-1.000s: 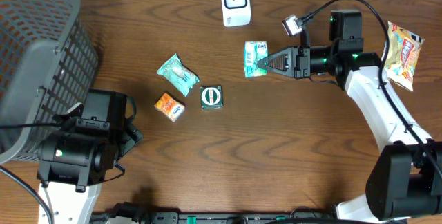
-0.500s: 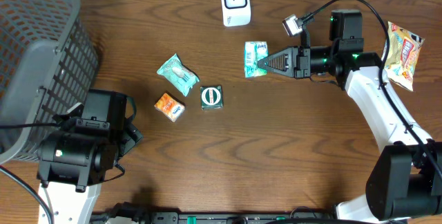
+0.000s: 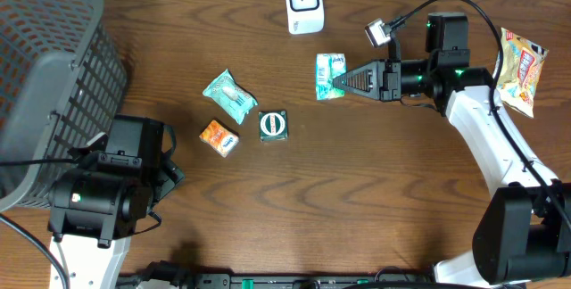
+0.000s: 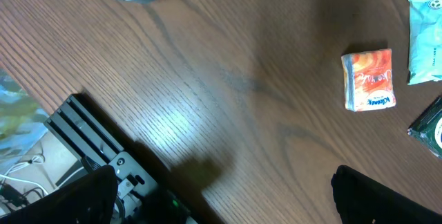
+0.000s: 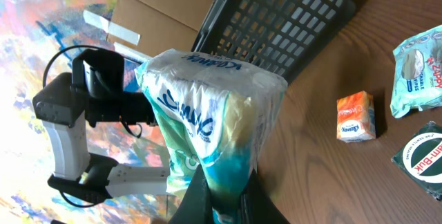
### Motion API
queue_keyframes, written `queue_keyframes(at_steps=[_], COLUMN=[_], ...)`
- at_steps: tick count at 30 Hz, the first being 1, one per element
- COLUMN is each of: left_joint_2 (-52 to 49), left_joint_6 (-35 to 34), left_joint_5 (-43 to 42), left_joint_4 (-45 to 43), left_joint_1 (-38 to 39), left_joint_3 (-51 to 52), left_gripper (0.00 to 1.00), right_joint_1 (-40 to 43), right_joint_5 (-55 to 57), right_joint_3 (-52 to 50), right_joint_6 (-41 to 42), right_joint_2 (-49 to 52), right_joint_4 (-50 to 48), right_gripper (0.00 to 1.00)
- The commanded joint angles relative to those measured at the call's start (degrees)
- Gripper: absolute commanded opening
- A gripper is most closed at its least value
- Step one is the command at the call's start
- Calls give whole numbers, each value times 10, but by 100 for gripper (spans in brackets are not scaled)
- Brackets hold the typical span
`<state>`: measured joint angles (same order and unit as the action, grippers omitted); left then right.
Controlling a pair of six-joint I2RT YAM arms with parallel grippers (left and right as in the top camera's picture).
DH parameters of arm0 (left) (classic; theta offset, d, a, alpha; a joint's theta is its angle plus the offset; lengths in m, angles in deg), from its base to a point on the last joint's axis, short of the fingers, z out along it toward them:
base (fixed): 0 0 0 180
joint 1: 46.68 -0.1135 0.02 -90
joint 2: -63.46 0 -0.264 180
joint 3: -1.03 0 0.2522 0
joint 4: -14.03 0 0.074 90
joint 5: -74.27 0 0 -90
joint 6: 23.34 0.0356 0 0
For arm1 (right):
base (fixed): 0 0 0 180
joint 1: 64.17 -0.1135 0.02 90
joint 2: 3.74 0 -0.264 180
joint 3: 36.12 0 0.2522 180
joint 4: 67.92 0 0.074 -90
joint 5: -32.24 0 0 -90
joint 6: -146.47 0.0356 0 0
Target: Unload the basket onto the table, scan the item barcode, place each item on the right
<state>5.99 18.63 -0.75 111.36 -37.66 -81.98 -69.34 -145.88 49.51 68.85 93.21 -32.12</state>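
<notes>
Held item: pale green-and-white soft plastic tissue pack (image 3: 329,76), gripped at its right end by the right hand (image 3: 339,81), whose fingers are pinched fully together on the wrapper.
Item position: raised off the brown wooden table (image 3: 357,200), in the upper middle of the overhead view.
Key relation: the white box-shaped barcode scanner (image 3: 303,3) stands at the table's far edge, up and to the left of the pack, near but apart from it.
Long axis: the pack's long side runs toward and away from the table's far edge, crosswise to the fingers holding it.
Nearer arm: the right arm is clearly closer to the scanner; judgement: the presentation falls to it.
Left hand: parked well above the table near the dark grey plastic mesh basket (image 3: 45,75), fingers spread wide, holding nothing.
Barcode: not visible in any view; which face carries it cannot be told.
Legible writing, pack: blue script in the right wrist view (image 5: 207,124), likely "Kleenex", read uncertainly.
Legible writing, other: small orange-and-white packet (image 4: 369,79) carries a blue word, too small to confirm; teal crinkled wrapper (image 5: 418,68) shows "ZAPPY".
Read: dark green square packet (image 3: 273,125), round emblem with "Zam-Buk".
</notes>
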Motion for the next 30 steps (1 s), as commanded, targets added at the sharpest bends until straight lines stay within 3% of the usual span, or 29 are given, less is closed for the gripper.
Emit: queue_keyframes(at_steps=[1,16,22,30], left_joint_2=[3,3,3,3], left_joint_6=[-5,-5,-5,-5], left_joint_5=[9,9,9,9], left_joint_4=[2,2,2,2], left_joint_1=[-2,-2,-2,-2], left_joint_3=[-11,-11,-11,-11], left_gripper=[98,98,97,97], right_joint_1=[-2,-28,-71,-145], right_joint_5=[-14,60,352,638], right_joint_3=[5,4,4,7], right_joint_6=[-4,-3,54,3], right_joint_2=[-9,-8,-8,-8], right_joint_4=[1,2,66,127], right_gripper=[1,1,1,1])
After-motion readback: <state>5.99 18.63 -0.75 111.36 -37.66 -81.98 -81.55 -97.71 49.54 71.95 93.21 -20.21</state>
